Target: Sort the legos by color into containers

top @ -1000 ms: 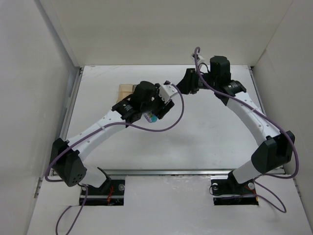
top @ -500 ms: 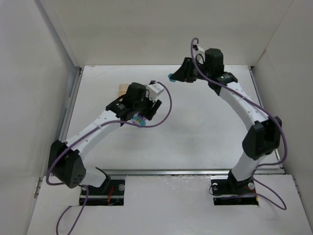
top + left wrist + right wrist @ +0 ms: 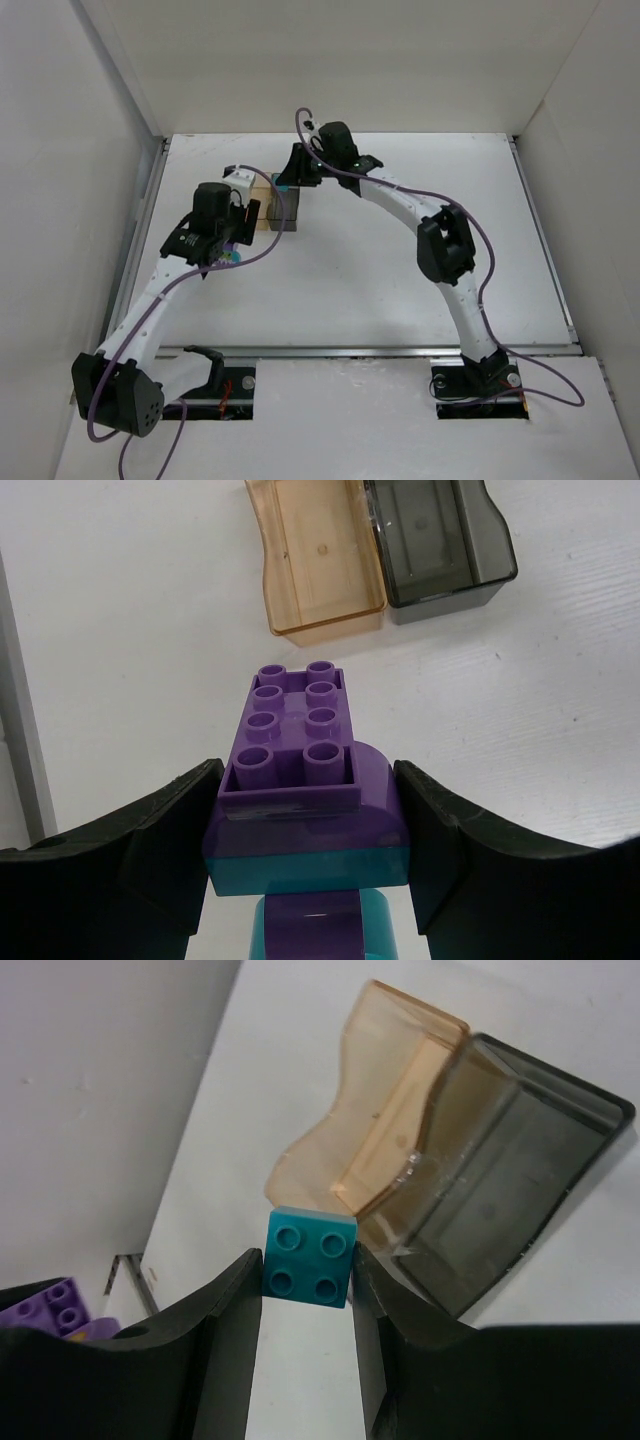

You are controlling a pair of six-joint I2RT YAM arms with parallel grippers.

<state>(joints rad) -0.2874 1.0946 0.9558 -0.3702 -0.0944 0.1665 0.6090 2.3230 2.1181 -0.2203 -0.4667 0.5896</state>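
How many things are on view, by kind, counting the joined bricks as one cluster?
Amber container: 1
Grey container: 1
Lone teal brick, in the right gripper: 1
Purple-and-teal brick cluster, in the left gripper: 1
Total: 4

The white table [image 3: 130,610] bears two touching bins, upper middle of the left wrist view: amber-orange bin [image 3: 320,555] left, grey bin [image 3: 440,540] right.

A robot lab cell: plain white panels [image 3: 60,150] wall in a white counter [image 3: 400,270], with left arm [image 3: 150,295] and right arm [image 3: 465,300] bolted at its near edge.
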